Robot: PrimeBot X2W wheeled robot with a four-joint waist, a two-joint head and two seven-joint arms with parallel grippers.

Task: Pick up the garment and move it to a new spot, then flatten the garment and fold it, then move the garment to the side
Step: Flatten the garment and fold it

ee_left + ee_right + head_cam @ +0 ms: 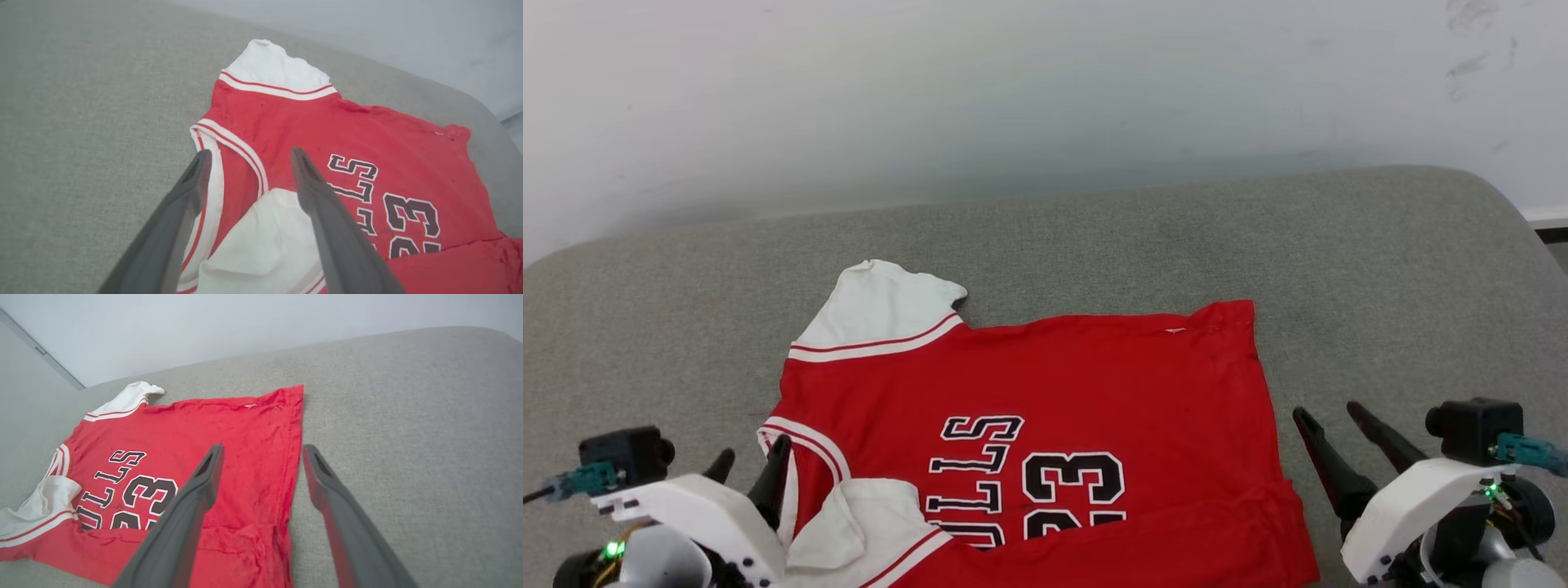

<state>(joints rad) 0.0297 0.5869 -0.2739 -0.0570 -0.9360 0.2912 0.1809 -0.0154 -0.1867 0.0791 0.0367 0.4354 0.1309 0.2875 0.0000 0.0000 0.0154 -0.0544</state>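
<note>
The garment lies spread on a grey upholstered surface, print side up, collar end toward the robot's left and hem toward its right. The black lettering and the "23" are readable. The near edge of the red cloth is folded over and covers the lower part of the print. One white sleeve lies flat at the far left corner. The other sleeve is doubled back onto the red body near the collar trim. The left end effector is released, its fingers spread wide over the collar and the doubled sleeve, gripping nothing. The right end effector is likewise released and empty, just beside the hem. In the right wrist view its fingers straddle the hem edge. Neither end effector touches the cloth. A pale wall stands behind the surface.
</note>
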